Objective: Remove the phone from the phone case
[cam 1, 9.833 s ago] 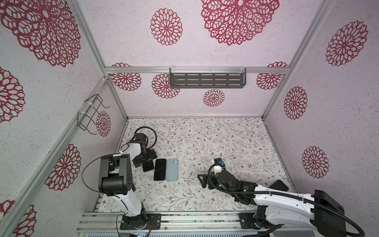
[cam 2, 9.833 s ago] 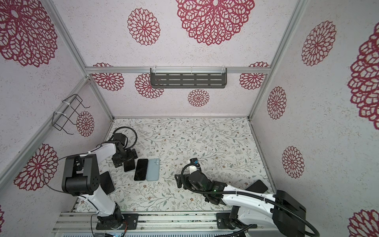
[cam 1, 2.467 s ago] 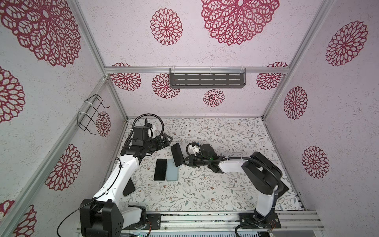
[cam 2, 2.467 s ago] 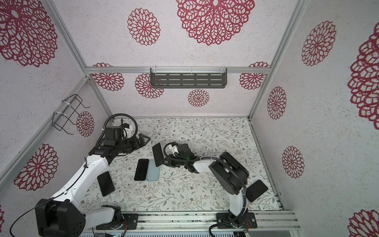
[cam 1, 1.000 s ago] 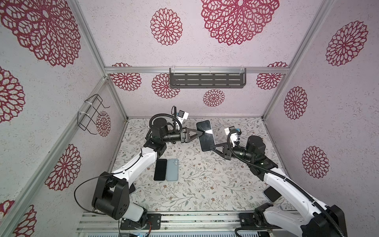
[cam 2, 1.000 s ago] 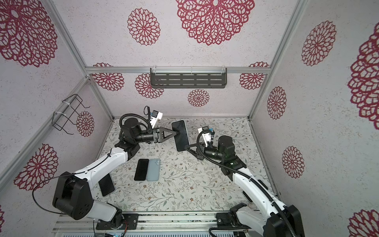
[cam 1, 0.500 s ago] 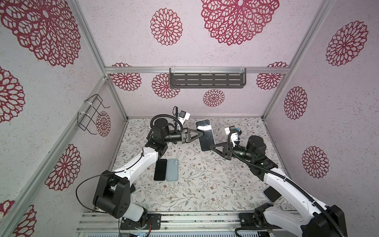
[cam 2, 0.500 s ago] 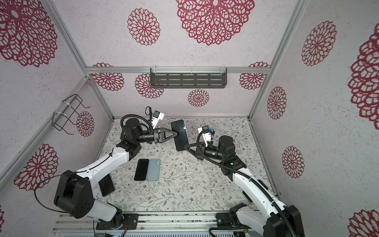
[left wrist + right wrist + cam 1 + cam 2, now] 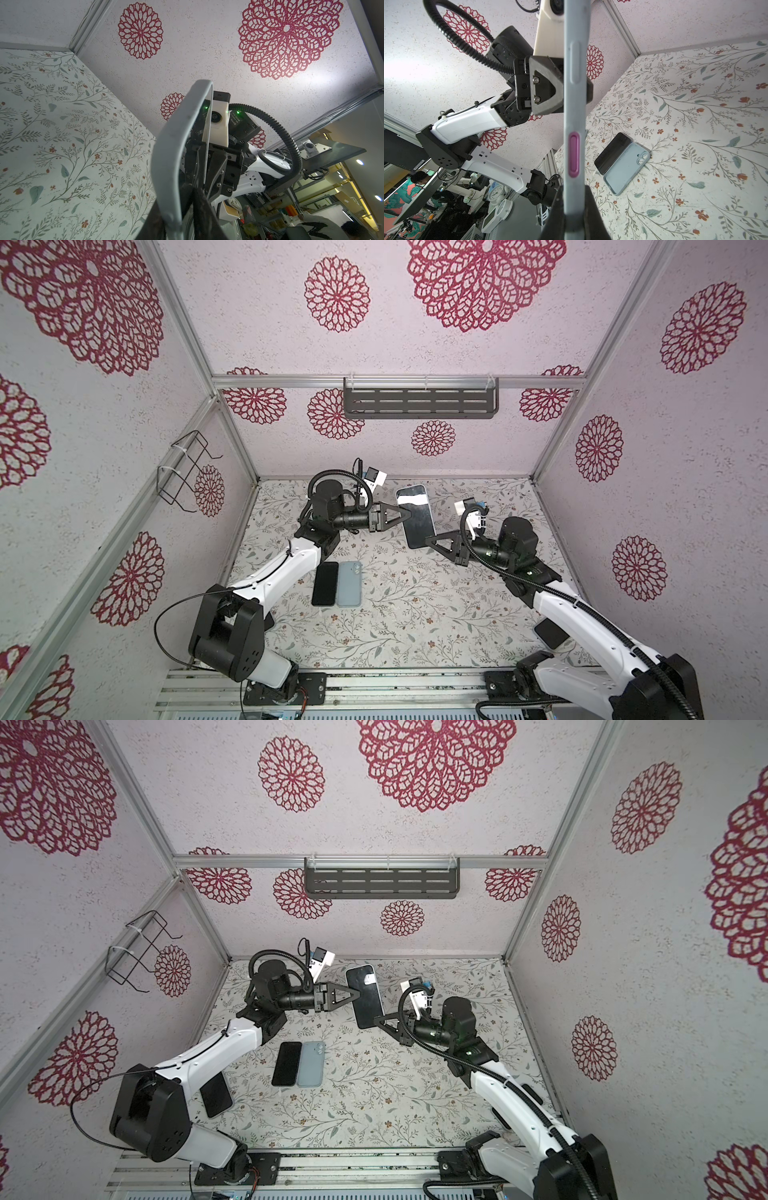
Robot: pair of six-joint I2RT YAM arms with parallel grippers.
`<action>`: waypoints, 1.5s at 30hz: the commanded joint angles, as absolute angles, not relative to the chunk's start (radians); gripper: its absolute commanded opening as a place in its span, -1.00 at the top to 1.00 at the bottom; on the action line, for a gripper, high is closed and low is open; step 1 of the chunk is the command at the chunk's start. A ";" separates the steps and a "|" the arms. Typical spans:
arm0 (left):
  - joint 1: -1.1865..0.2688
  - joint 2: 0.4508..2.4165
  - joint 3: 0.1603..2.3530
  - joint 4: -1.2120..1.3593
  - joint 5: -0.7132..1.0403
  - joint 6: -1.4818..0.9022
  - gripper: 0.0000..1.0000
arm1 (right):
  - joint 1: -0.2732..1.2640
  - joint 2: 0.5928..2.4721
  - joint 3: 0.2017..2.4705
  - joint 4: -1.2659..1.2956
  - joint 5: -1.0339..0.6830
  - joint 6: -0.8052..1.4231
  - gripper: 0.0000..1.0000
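the cased phone (image 9: 415,516) is held in the air above the back of the tabletop (image 9: 415,614), its dark screen facing up in both top views. the left tool (image 9: 404,515) is clamped on its left long edge, and the right tool (image 9: 429,538) is clamped on its near corner. a bare phone (image 9: 325,583) and a blue case (image 9: 349,583) lie touching, side by side, on the tabletop.

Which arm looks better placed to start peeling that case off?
Likely left: the left gripper pinches a long edge of the cased phone, where the lip can peel; the right gripper anchors one short end.
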State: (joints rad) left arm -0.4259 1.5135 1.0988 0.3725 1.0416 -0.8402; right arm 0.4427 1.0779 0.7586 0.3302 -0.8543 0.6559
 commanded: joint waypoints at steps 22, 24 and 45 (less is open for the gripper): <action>-0.463 1.404 1.085 0.342 0.981 -0.805 1.00 | 0.441 1.064 0.764 0.362 -0.841 0.629 0.56; -0.463 1.378 1.083 0.314 0.921 -0.790 1.00 | 0.442 1.059 0.756 0.377 -0.823 0.639 0.14; -0.556 1.198 0.945 0.598 0.276 -1.029 1.00 | 0.500 0.977 0.519 1.026 -0.531 1.016 -0.62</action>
State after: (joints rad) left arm -0.5259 1.2232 0.9485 0.4442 0.4309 -0.9703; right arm 0.4671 0.9871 0.5121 0.7998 -0.6048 0.9401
